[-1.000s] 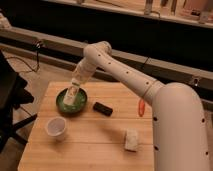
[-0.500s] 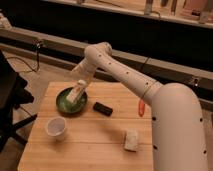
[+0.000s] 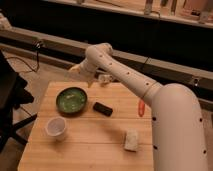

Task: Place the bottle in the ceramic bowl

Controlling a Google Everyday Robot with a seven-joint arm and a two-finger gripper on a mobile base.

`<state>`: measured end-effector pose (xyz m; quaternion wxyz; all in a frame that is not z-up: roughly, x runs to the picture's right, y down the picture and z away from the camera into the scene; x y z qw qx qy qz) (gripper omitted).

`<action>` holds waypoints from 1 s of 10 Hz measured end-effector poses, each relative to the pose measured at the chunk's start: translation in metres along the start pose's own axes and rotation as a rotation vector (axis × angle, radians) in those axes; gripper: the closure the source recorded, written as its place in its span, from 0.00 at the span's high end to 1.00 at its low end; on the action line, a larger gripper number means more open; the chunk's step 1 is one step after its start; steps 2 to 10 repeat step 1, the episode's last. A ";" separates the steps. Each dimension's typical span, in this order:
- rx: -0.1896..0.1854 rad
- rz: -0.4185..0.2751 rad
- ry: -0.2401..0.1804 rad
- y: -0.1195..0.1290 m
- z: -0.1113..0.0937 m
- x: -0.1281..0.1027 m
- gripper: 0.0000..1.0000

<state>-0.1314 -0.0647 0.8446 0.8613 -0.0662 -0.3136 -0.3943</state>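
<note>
Wooden slat table (image 3: 95, 145), round green ceramic bowl (image 3: 71, 100), gripper (image 3: 76, 68) above.

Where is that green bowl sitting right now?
The green bowl sits on the left half of the wooden table, behind the white cup and left of the black object; the gripper is above it.

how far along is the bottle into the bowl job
Mostly done, it seems: a pale object, likely the bottle, lies in the green ceramic bowl. The gripper is above and behind the bowl, carrying nothing visible. What's left is pulling the arm clear.
</note>
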 end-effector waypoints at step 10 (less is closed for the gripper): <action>-0.013 0.005 0.000 0.001 0.008 0.001 0.61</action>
